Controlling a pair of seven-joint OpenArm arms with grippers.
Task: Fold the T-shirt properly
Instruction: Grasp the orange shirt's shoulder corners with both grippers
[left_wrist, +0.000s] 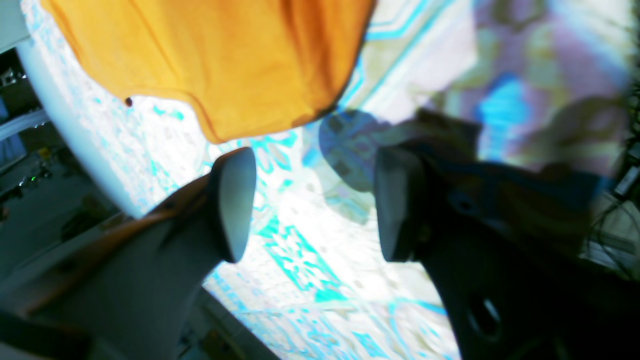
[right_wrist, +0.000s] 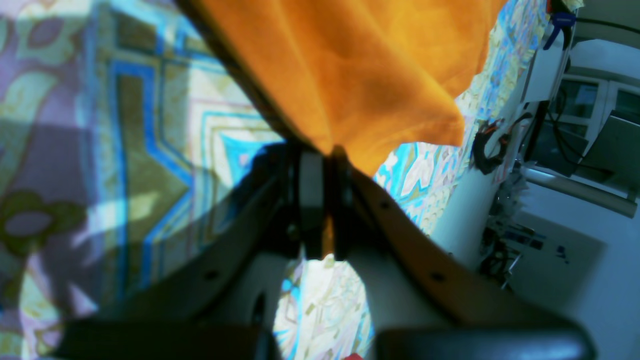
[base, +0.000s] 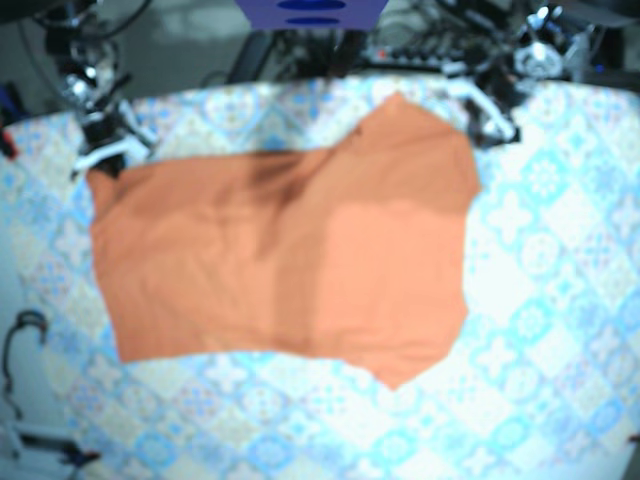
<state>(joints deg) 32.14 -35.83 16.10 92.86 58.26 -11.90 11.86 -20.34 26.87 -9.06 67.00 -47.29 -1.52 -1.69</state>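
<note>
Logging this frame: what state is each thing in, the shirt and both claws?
T-shirt: spread wide on the patterned tablecloth, not yet folded up.
Left claw: open, nothing between its fingers, just off the shirt's edge.
Right claw: shut on the T-shirt's edge.

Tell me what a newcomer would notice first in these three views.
The big orange T-shirt, spread nearly flat across the middle of the blue-patterned table cover, dominates the base view. Next, the right gripper is pinched shut on the shirt's edge, with cloth fanning out from its jaws in the right wrist view. The left gripper hangs open over bare cover, just short of the shirt's hem.
</note>
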